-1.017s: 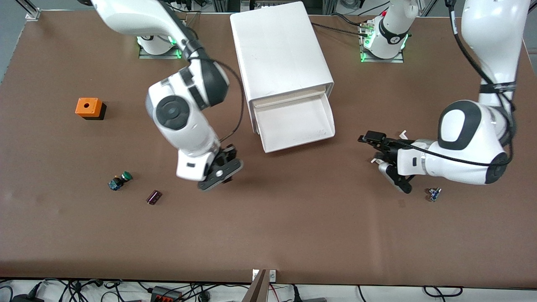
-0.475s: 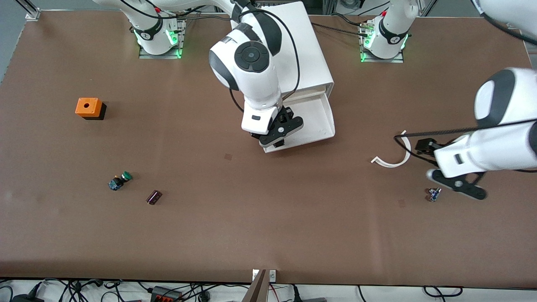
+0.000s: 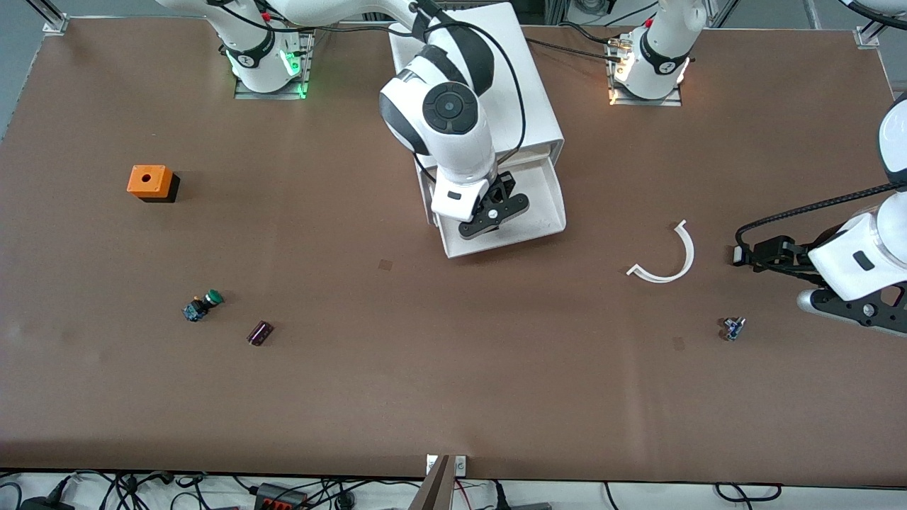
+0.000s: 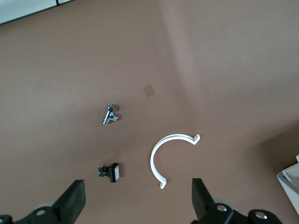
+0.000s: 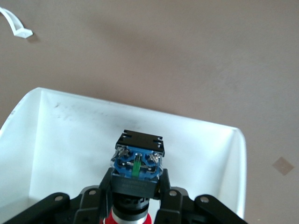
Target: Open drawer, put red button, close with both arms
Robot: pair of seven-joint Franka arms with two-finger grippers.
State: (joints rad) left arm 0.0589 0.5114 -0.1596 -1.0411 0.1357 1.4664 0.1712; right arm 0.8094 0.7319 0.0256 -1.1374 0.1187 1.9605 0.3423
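Observation:
The red button (image 5: 137, 163) has a blue-black body and a red cap, and it is gripped in my right gripper (image 5: 136, 183). It hangs over the floor of the open white drawer (image 5: 65, 149). In the front view my right gripper (image 3: 492, 212) is over the drawer tray (image 3: 549, 195), which is pulled out of the white cabinet (image 3: 475, 85). The button itself is hidden there by the hand. My left gripper (image 3: 847, 312) is open and empty, high over the table at the left arm's end. Its fingers (image 4: 74, 201) are spread wide.
A white curved piece (image 3: 685, 236) lies between the drawer and my left gripper, and a small metal part (image 3: 733, 328) lies nearer the camera. The left wrist view also shows a metal fitting (image 4: 110, 115) and a black switch (image 4: 110, 171). An orange box (image 3: 150, 182), a green button (image 3: 202, 306) and a dark purple part (image 3: 260, 332) lie toward the right arm's end.
My right gripper moved sideways over the open drawer with the button in it. My left arm drew back toward its end of the table, uncovering the white curved piece.

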